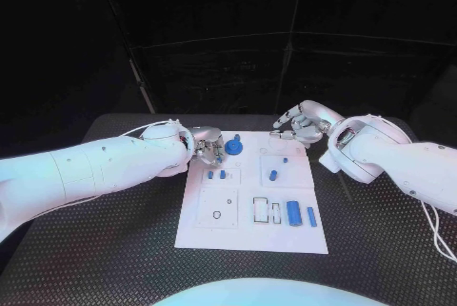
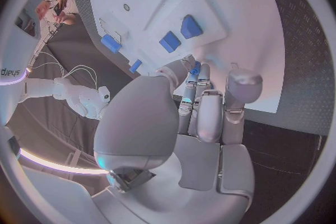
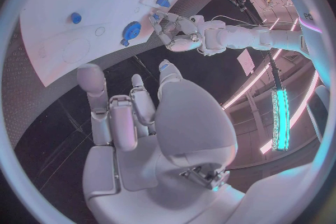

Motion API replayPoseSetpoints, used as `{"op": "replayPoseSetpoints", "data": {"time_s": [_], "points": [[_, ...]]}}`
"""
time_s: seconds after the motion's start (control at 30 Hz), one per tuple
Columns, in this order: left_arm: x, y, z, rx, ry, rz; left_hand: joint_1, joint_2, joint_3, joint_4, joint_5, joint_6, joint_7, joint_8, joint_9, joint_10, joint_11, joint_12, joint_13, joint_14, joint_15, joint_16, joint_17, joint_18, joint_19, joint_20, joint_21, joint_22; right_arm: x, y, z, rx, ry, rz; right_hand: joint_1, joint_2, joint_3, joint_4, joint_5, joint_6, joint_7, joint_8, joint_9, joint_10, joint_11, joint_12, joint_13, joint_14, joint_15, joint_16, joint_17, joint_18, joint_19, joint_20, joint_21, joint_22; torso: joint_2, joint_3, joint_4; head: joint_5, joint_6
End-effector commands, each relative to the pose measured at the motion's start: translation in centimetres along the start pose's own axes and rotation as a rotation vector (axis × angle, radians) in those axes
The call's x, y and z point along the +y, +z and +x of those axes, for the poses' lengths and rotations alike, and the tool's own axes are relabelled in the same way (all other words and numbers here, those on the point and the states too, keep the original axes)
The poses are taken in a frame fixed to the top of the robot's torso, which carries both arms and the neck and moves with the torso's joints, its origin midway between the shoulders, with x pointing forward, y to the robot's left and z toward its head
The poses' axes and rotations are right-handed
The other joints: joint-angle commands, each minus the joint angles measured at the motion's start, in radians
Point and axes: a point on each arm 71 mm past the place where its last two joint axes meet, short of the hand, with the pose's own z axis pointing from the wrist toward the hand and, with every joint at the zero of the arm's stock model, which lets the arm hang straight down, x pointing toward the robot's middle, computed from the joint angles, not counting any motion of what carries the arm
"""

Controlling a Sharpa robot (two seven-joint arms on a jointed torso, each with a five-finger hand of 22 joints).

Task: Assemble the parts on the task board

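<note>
The white task board (image 1: 252,230) lies in the middle of the table. My left hand (image 1: 204,150) hovers over its far left corner and pinches a small blue part (image 2: 194,70) between thumb and fingertips. Right beside that hand a blue gear (image 1: 234,147) sits on the board. Two small blue blocks (image 1: 216,175) lie just nearer, also seen as blue blocks (image 2: 179,35). A blue peg (image 1: 271,174) and a smaller blue piece (image 1: 284,160) stand in the board's right half. My right hand (image 1: 300,126) hangs above the far right corner, fingers loosely apart, holding nothing.
A blue cylinder (image 1: 294,213) and a thin blue bar (image 1: 312,217) lie beside rectangular slots (image 1: 265,210) at the near right of the board. An oval hole (image 1: 217,215) is at its near left. Black ribbed table (image 1: 114,240) surrounds the board.
</note>
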Motion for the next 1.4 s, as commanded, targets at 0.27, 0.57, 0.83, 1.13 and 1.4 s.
{"op": "replayPoseSetpoints", "data": {"time_s": [0.27,0.57,0.83,1.13,1.4], "points": [[-0.27,0.11,0.12,0.015,-0.006,0.001,-0.011,0.005,0.002,-0.005,-0.004,0.008,0.000,-0.006,0.001,0.014,0.001,-0.003,0.003,0.020,0.001,0.005,0.000,-0.016,-0.005,0.000,0.004,0.003,0.18,0.03,-0.11,-0.008,0.002,-0.011,0.000,0.011,-0.005,0.001,0.006,0.002,-0.003,0.003,0.000,-0.004,-0.005,0.001,0.001,0.064,-0.007,-0.006,0.067,0.014,-0.004,-0.005,-0.004,-0.001,0.000,0.0007,-0.0010,-0.001,0.001],[-0.19,0.19,0.29,0.039,-0.002,-0.016,-0.025,-0.001,-0.007,-0.003,-0.006,0.002,0.003,-0.015,0.000,0.007,0.004,-0.014,0.002,0.019,0.003,0.003,-0.006,-0.016,-0.008,0.001,0.002,0.003,0.16,0.02,-0.12,-0.008,0.002,-0.010,0.000,0.011,-0.005,0.001,0.006,0.002,-0.003,0.003,0.000,-0.004,-0.005,0.001,0.001,0.064,-0.007,-0.006,0.067,0.014,-0.004,-0.005,-0.004,-0.001,0.000,0.0004,-0.0006,-0.002,-0.002],[-0.21,0.24,0.39,0.052,0.000,-0.023,-0.046,-0.014,-0.025,0.003,-0.007,-0.019,0.007,-0.036,-0.003,-0.014,0.011,-0.030,0.000,0.016,0.008,0.001,-0.015,-0.015,-0.012,0.005,-0.003,0.001,0.14,0.02,-0.12,-0.008,0.002,-0.010,0.000,0.012,-0.007,0.001,0.007,0.003,-0.003,0.004,0.000,-0.004,-0.005,0.000,0.000,0.064,-0.008,-0.006,0.066,0.014,-0.004,-0.005,-0.005,-0.003,0.000,0.0002,-0.0002,-0.003,-0.004],[-0.03,0.25,0.32,0.046,-0.001,-0.030,-0.052,-0.018,-0.035,0.002,-0.006,-0.043,0.011,-0.056,-0.005,-0.033,0.016,-0.040,0.001,0.014,0.012,-0.001,-0.023,-0.014,-0.015,0.008,-0.008,-0.002,0.13,0.03,-0.12,-0.008,0.002,-0.010,0.000,0.012,-0.007,0.001,0.007,0.003,-0.003,0.004,0.000,-0.004,-0.005,0.000,0.000,0.064,-0.008,-0.006,0.066,0.014,-0.004,-0.005,-0.005,-0.003,0.000,0.0003,-0.0006,-0.003,-0.004],[-0.05,0.27,0.22,0.034,-0.002,-0.024,-0.053,-0.019,-0.044,0.000,-0.005,-0.069,0.012,-0.076,-0.006,-0.057,0.020,-0.047,0.001,0.008,0.015,-0.007,-0.037,-0.010,-0.025,0.012,-0.028,-0.018,0.11,0.03,-0.13,-0.009,0.002,-0.009,0.000,0.012,-0.007,0.001,0.007,0.003,-0.003,0.004,0.000,-0.004,-0.005,0.000,0.000,0.064,-0.008,-0.006,0.066,0.014,-0.004,-0.005,-0.005,-0.003,0.000,0.0000,-0.0005,-0.004,-0.004]]}}
